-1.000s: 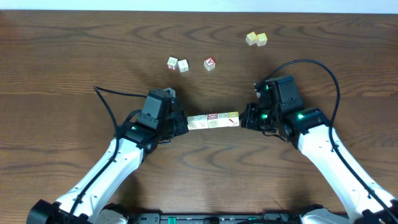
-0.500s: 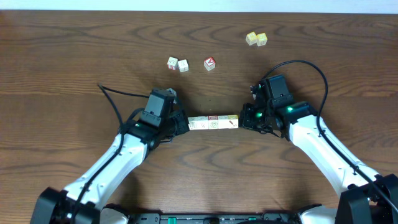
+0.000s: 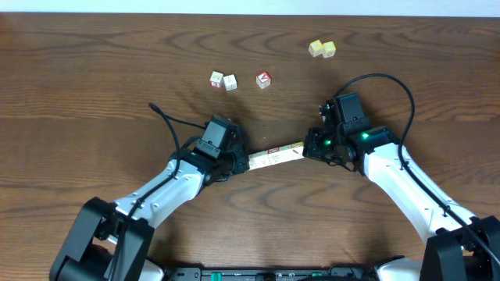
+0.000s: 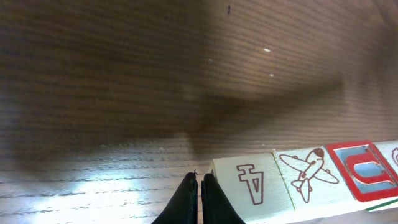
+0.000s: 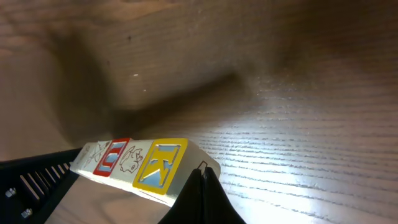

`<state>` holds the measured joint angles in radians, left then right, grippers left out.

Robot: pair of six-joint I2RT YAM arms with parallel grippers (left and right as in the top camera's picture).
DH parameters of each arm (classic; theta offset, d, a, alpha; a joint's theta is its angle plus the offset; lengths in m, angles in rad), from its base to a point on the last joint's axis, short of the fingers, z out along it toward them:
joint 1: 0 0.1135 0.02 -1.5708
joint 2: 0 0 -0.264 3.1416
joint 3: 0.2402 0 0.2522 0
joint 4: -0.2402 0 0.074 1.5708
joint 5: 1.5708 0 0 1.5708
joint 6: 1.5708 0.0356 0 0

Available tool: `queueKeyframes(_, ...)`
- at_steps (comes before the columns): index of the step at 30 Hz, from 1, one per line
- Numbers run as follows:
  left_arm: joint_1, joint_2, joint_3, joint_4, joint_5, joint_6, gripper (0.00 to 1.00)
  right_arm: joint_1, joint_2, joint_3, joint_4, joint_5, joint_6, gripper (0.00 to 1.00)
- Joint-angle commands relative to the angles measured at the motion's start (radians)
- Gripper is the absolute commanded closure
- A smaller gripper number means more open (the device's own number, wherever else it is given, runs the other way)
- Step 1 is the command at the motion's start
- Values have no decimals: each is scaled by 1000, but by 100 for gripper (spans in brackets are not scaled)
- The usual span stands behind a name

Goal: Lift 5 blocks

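Spanning the centre of the overhead frame, the row of blocks [image 3: 275, 154] slants up to the right, pressed end to end between the left gripper [image 4: 199, 199] and the right gripper [image 5: 203, 186], both clenched on nothing. Only the wrist views let us read prints: an aeroplane, a yellow K. Only overhead do we see the red-faced cube [image 3: 263, 79] and the yellow cubes [image 3: 316, 48] near the top.

The dark wooden table [image 3: 94, 70] bears two pale cubes [image 3: 216, 79], a red cube [image 3: 263, 79] and two yellow cubes [image 3: 316, 48].
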<state>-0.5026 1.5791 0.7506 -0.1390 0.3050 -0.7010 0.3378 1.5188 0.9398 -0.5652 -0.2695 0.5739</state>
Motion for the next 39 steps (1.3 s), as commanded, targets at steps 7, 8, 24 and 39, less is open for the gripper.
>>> queueKeyframes(7,-45,-11,37,55,154,-19,93,36,19,-92,75,-206,40,99)
queueKeyframes(8,-45,-11,37,55,148,-19,93,36,19,-99,84,-206,43,99)
queueKeyframes(24,-45,-10,37,10,75,-20,93,36,19,-172,180,-202,95,99)
queueKeyframes(39,-45,-10,32,-31,-3,-41,93,38,19,-184,200,-140,122,99)
